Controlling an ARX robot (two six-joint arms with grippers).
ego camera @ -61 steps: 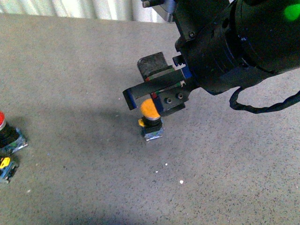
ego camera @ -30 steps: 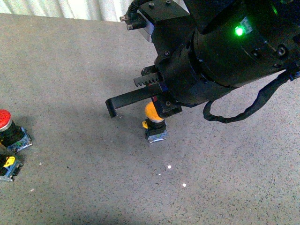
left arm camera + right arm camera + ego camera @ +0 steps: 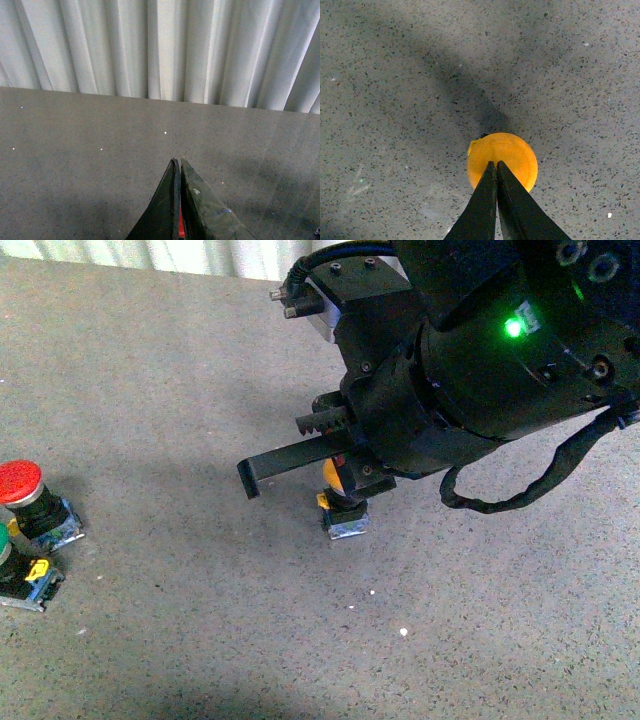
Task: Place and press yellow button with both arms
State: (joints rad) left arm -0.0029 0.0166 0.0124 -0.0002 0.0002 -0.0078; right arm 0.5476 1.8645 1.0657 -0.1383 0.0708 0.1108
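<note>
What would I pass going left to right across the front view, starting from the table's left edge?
red-topped switch → jutting black bar → yellow button → green light
</note>
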